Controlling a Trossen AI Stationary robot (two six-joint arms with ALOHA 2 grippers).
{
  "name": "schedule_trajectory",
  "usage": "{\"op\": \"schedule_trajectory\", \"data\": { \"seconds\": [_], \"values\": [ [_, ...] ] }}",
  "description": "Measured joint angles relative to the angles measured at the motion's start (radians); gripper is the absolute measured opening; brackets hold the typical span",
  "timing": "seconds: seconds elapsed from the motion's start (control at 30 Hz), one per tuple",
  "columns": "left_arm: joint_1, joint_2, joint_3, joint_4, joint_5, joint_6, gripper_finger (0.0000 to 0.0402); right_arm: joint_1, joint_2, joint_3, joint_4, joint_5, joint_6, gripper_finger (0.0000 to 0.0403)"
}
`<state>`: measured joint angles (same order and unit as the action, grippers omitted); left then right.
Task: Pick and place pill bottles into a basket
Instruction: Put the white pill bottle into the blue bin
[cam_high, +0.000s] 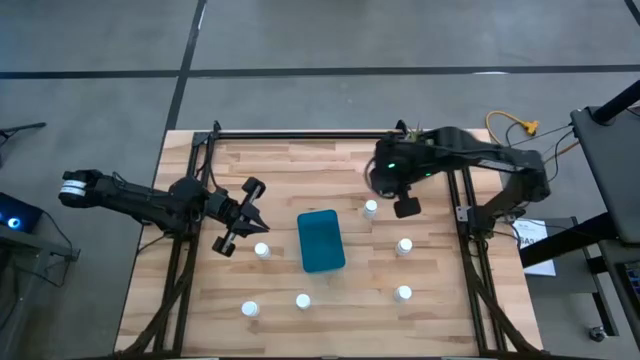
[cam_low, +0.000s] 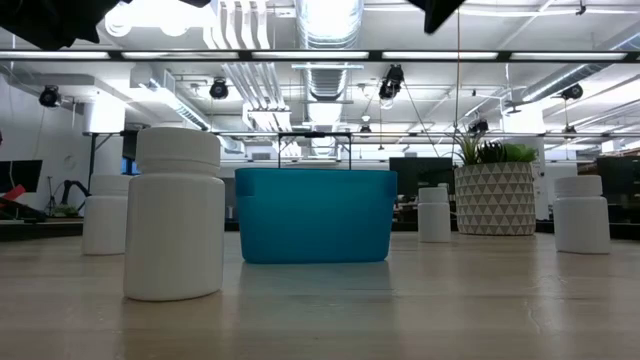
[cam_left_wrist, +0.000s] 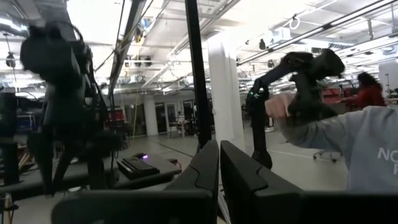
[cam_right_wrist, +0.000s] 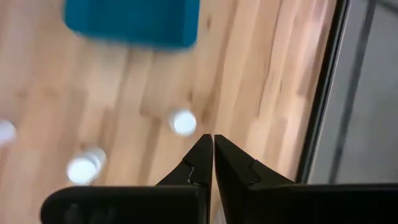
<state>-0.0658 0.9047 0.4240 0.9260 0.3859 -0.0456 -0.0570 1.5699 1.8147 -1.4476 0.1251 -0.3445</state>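
Right tool (cam_high: 406, 207), closed, hovers just beside a pill bottle (cam_high: 371, 209).

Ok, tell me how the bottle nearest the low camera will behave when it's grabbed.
That pill bottle looks like rigid plastic, so it probably won't squash. It stands upright on a flat base, taller than it is wide, so a sideways push could tip it; knocked over, its round body would likely roll. The smooth white wall may be slippery.

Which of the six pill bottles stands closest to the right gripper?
The pill bottle just beyond the basket's upper right corner in the high view; the right gripper hangs right beside it, while the other five stand farther away.
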Motion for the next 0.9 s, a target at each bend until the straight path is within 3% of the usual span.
{"op": "schedule_trajectory", "data": {
  "seconds": [0.27, 0.5, 0.9],
  "values": [
    [0.0, -0.002, -0.003, -0.002, 0.0, 0.0, 0.0, -0.002, 0.132, 0.01, -0.05, 0.04, 0.0, 0.0009],
    [0.0, -0.002, -0.004, -0.001, 0.0, 0.0, 0.0, -0.022, 0.147, -0.013, -0.006, 0.036, -0.025, 0.0015],
    [0.0, -0.002, -0.005, -0.001, 0.0, 0.0, 0.0, -0.099, 0.099, -0.211, 0.075, -0.002, -0.047, 0.011]
  ]
}}
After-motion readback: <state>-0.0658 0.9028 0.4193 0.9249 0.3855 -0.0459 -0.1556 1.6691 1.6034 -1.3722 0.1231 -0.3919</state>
